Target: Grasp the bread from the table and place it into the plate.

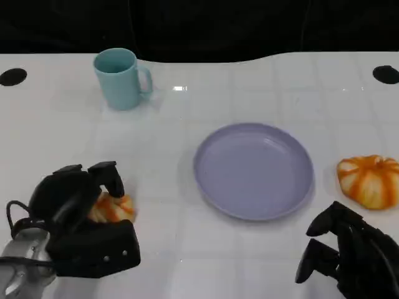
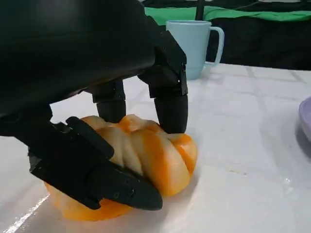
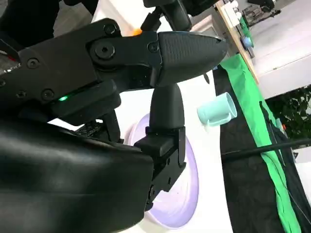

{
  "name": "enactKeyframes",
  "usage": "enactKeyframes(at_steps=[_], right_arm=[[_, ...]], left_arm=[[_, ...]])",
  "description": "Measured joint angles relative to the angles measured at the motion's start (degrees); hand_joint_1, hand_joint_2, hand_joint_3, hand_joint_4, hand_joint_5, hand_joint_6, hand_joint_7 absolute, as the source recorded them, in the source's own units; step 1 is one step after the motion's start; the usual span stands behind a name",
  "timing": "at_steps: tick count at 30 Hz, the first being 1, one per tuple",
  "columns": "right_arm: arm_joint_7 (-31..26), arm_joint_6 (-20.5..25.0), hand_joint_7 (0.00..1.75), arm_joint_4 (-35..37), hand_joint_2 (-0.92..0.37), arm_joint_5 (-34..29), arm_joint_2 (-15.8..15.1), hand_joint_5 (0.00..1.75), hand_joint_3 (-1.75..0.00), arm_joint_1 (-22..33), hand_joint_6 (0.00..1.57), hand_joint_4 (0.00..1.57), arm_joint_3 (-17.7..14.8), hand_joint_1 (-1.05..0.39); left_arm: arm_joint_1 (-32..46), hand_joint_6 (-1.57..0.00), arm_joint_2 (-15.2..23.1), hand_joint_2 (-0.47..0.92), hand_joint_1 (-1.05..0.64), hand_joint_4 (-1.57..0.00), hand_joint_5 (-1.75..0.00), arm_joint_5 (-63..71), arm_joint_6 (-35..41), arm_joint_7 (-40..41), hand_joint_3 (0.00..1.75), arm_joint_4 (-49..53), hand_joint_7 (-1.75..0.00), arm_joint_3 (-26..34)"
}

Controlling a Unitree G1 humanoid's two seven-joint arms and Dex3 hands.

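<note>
At about 8 o'clock from the plate (image 1: pixel 253 169), near the front edge of the table (image 1: pixel 187 255), sits a bread (image 1: pixel 112 208) with orange stripes. The left hand (image 1: pixel 81 218) is wrapped around it. In the left wrist view, fingers (image 2: pixel 170 109) press on top of this bread (image 2: pixel 141 160) and the thumb (image 2: pixel 97 177) hugs its side. The bread looks like it is sitting on the table, not lifted yet. So the step in hand is the grab, and it looks almost done.

Next, I think the hand needs to squeeze firm but soft, lift the bread up, and carry it toward 2 o'clock, over the plate's rim, then let go.

A second bread (image 1: pixel 369 180) lies at 3 o'clock from the plate, just past its rim. The right hand (image 1: pixel 349 255) rests near the front edge, below that bread. It holds nothing, with its fingers bent loosely and apart.

A light blue mug (image 1: pixel 121 78) stands at 10 o'clock from the plate, well away.
</note>
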Motion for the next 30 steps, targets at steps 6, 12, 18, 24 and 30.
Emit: enactKeyframes(at_steps=[6, 12, 18, 24, 30], right_arm=[[0.00, 0.19, 1.68, 0.00, -0.92, 0.08, 0.00, 1.75, -0.45, -0.02, 0.39, 0.62, -0.04, -0.53], [0.09, 0.21, 1.68, 0.07, -0.92, 0.31, -0.01, 1.75, -0.44, -0.01, 0.39, 0.62, -0.27, -0.53], [0.36, 0.03, 1.68, 0.20, -0.92, 0.48, -0.02, 1.75, -0.45, 0.03, 0.41, 0.64, -0.39, -0.52], [0.38, 0.04, 1.67, 0.19, -0.92, 0.54, -0.02, 1.75, -0.44, 0.21, 0.41, 0.63, -0.39, -0.53], [0.51, 0.05, 1.65, 0.19, -0.92, 0.75, -0.06, 1.75, -0.43, 0.39, 0.41, 0.62, -0.48, -0.53]], left_arm=[[-1.40, -0.66, -1.58, 0.59, -0.19, -0.84, -1.75, -3.55, 0.47, -1.76, 0.97, -2.53, -1.75, 1.75], [-4.10, -0.70, -2.96, 0.44, -0.17, -0.84, -1.75, -7.13, 1.90, -6.36, 1.26, -6.73, -1.75, 3.28], [-5.46, -0.69, -3.75, 0.39, -0.14, -0.84, -1.75, -8.89, 3.15, -8.49, 1.28, -9.37, -1.75, 3.98], [-6.72, -0.69, -4.80, 0.37, -0.13, -0.82, -1.75, -10.51, 0.89, -9.24, 1.29, -9.02, -1.75, 4.05], [-9.15, -0.71, -7.44, 0.38, -0.11, -0.85, -1.75, -9.32, -0.47, -7.30, 1.34, -7.21, -1.75, 3.29]])
